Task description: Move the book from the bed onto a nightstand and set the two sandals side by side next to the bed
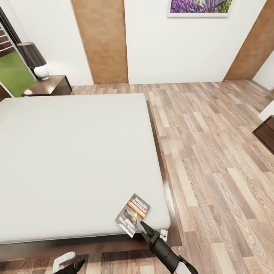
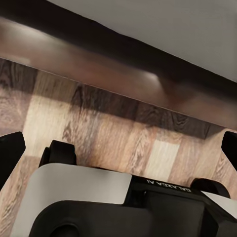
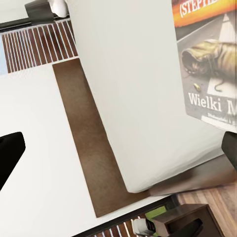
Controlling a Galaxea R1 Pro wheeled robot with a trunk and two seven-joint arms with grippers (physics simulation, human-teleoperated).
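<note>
While I hold the right end effector (image 1: 145, 226) just short of the book (image 1: 133, 215), its fingers stand apart, empty. My left end effector (image 1: 72, 265) hangs open over the floor (image 1: 213, 160) beside the bed (image 1: 72, 152) frame. Paperback lies at the mattress's near corner. Farther off, a nightstand (image 1: 49, 85) carries a lamp (image 1: 35, 60).

The bed (image 1: 72, 160) is covered by a plain pale grey-white mattress set in a dark brown wooden frame, and it is stood on the wood-plank floor (image 1: 213, 152). The book (image 1: 133, 215) is laid flat on the mattress close to its corner, just beyond the tip of the right tool (image 1: 146, 229). Its cover (image 3: 210, 59) is seen face up on the mattress.
</note>
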